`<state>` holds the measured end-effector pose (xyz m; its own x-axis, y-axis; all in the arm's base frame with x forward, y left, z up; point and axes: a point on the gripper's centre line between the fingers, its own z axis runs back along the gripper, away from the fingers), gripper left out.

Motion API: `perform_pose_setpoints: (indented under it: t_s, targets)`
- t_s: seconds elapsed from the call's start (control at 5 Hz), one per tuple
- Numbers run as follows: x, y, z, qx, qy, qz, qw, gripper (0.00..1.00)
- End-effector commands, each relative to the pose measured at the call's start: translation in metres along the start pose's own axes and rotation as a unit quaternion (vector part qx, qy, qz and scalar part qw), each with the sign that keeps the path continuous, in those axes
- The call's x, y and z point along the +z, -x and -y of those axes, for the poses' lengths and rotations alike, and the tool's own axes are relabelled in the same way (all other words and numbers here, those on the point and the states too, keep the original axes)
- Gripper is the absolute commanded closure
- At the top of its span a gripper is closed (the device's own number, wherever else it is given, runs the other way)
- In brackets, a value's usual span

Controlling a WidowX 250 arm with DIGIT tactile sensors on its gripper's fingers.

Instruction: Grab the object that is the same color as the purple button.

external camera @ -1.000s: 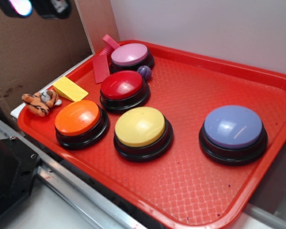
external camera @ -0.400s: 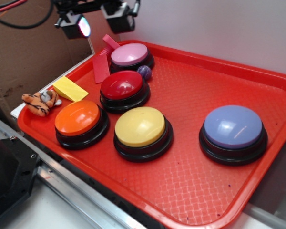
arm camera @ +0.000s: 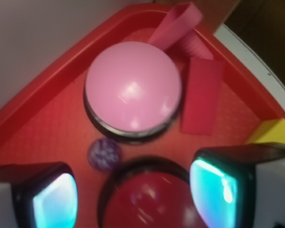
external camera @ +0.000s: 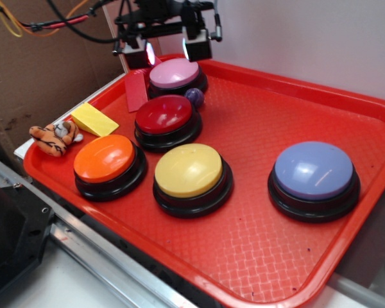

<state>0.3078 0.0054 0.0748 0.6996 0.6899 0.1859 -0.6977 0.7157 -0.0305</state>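
Observation:
A small dark purple ball (external camera: 194,97) with lighter marks lies on the red tray (external camera: 263,115), wedged between the pink button (external camera: 174,72) and the red button (external camera: 164,115). In the wrist view the ball (arm camera: 104,154) sits just ahead of the left finger. The lavender-blue purple button (external camera: 314,171) stands at the tray's right. My gripper (external camera: 168,46) hangs open just above the pink button, nothing between its fingers. Seen from the wrist, the gripper (arm camera: 133,194) is over the pink button.
An orange button (external camera: 104,158) and a yellow button (external camera: 188,170) stand near the tray's front. Pink wedge pieces (external camera: 136,90) lie at the back left corner. A yellow wedge (external camera: 94,119) and a toy tiger (external camera: 53,138) lie on the left rim. A cardboard wall (external camera: 45,70) rises on the left.
The gripper has come in from the upper left and moved right, from over the cardboard to above the pink button. Nothing on the tray has moved.

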Motion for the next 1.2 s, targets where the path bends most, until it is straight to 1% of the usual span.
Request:
perform_pose_setpoints:
  t_s: [0.0, 0.2, 0.4, 0.6, 0.8, 1.0]
  targets:
    - [-0.013, -0.008, 0.014, -0.008, -0.001, 0.014, 1.0, 0.0]
    - [-0.023, -0.008, 0.015, -0.007, -0.013, 0.014, 1.0, 0.0]
    - [-0.035, -0.005, 0.019, -0.018, -0.019, 0.003, 1.0, 0.0]
    - [-0.043, -0.007, 0.017, -0.018, -0.028, 0.002, 0.999, 0.0]
    - [-0.047, -0.005, 0.016, -0.02, -0.028, -0.002, 0.999, 0.0]
    - [-0.048, -0.003, 0.014, -0.009, -0.014, -0.007, 1.0, 0.99]
